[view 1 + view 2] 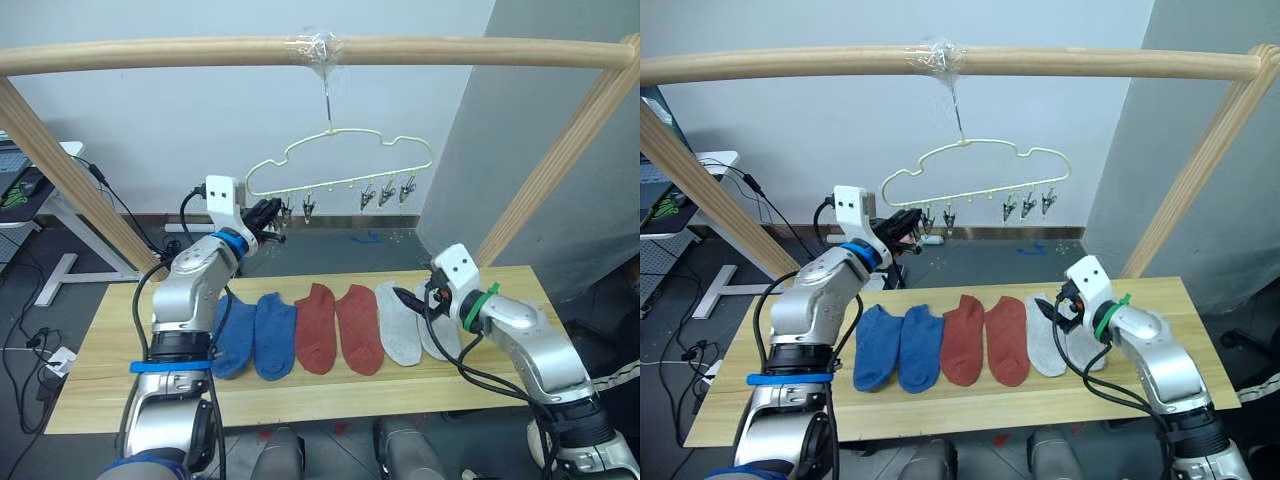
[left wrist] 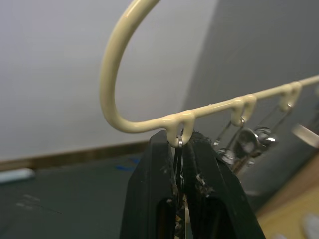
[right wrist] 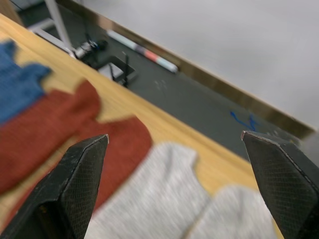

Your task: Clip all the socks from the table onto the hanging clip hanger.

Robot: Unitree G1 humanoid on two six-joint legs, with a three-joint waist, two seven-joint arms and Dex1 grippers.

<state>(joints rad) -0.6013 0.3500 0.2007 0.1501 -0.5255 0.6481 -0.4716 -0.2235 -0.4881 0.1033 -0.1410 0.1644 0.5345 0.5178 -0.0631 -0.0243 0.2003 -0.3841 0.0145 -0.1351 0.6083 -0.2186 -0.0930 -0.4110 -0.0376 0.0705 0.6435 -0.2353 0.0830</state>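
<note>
Black fingers (image 2: pixel 149 199) of the left gripper (image 1: pixel 268 216) are seen clenched on the end clip (image 2: pixel 178 149) of the clip hanger (image 1: pixel 340 165), which is hung from the wooden pole (image 1: pixel 200 50) above it. Wide apart, with nothing held, the right gripper (image 3: pixel 174 144) is poised just over the two light grey socks (image 1: pixel 408 322); beyond them the rust-red socks (image 1: pixel 338 327) and blue socks (image 1: pixel 255 336) are laid in a row on the table (image 1: pixel 330 395)

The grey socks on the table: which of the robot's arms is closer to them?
Right. The right gripper hangs open just above the grey socks, while the left gripper is raised, shut on the leftmost clip of the clip hanger.
</note>
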